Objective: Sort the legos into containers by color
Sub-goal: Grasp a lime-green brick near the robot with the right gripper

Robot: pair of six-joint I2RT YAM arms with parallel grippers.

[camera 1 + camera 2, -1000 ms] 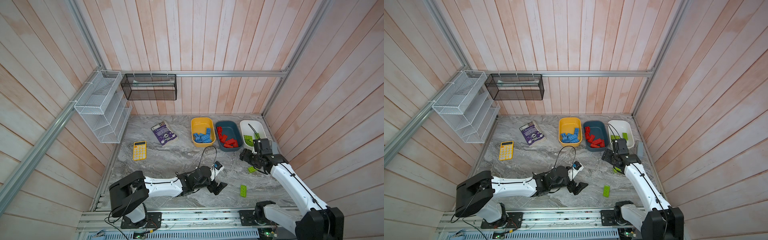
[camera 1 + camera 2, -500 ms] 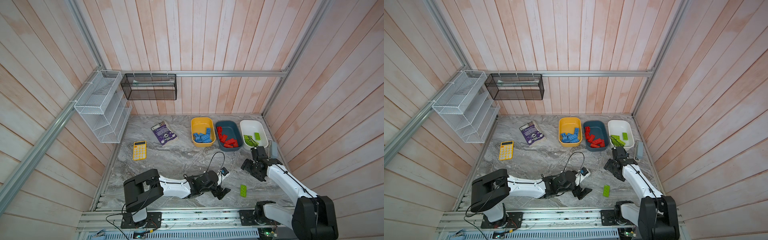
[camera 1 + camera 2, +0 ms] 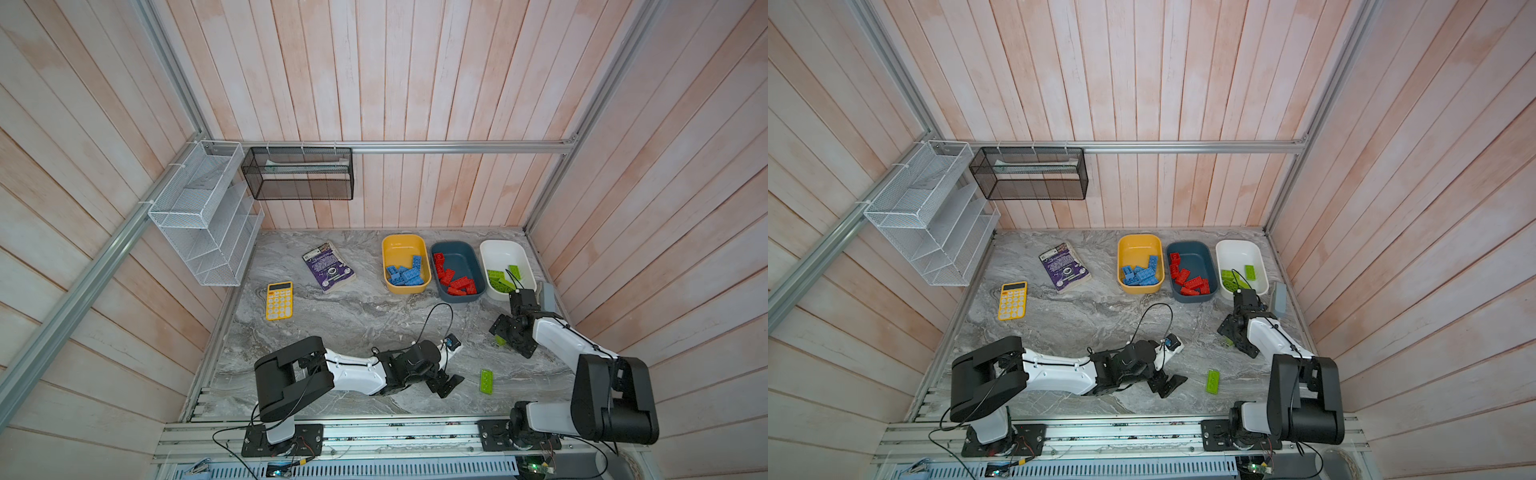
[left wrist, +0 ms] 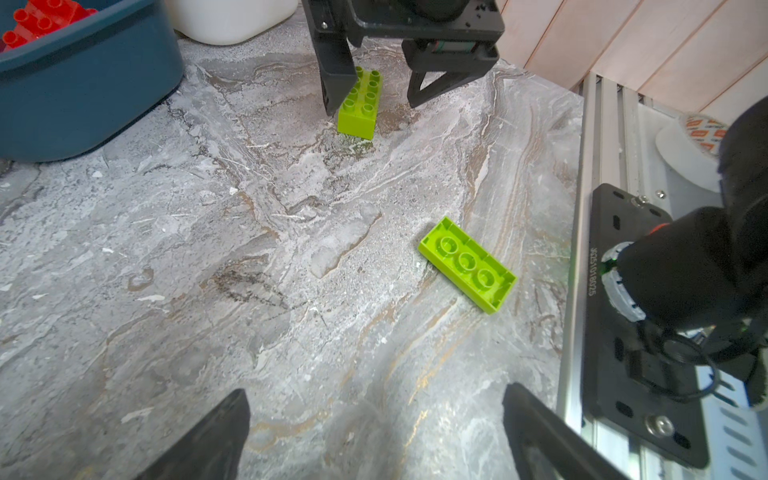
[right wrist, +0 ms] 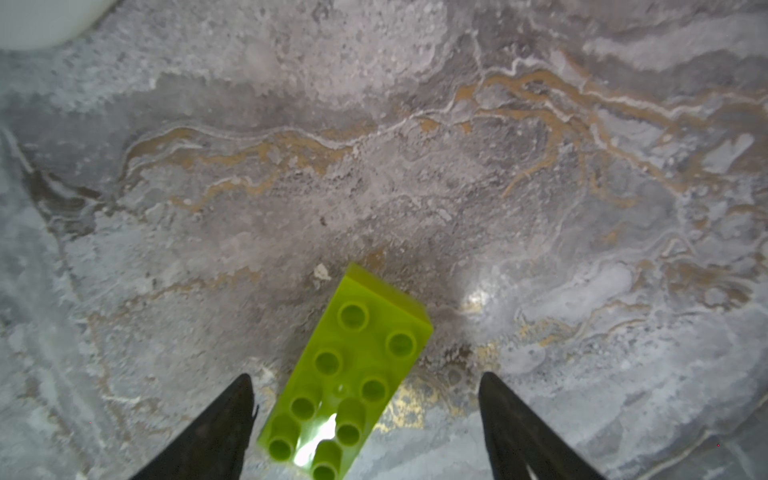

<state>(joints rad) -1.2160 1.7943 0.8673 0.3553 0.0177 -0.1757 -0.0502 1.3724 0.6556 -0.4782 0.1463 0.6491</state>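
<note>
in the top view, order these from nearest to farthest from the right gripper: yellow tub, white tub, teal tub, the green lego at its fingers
From the right gripper, in a top view:
1. green lego, between its open jaws
2. white tub, right end of the row
3. teal tub, middle of the row
4. yellow tub, left end of the row

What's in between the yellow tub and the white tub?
The dark teal tub, holding red bricks, sits between them. Both top views show it.
</note>
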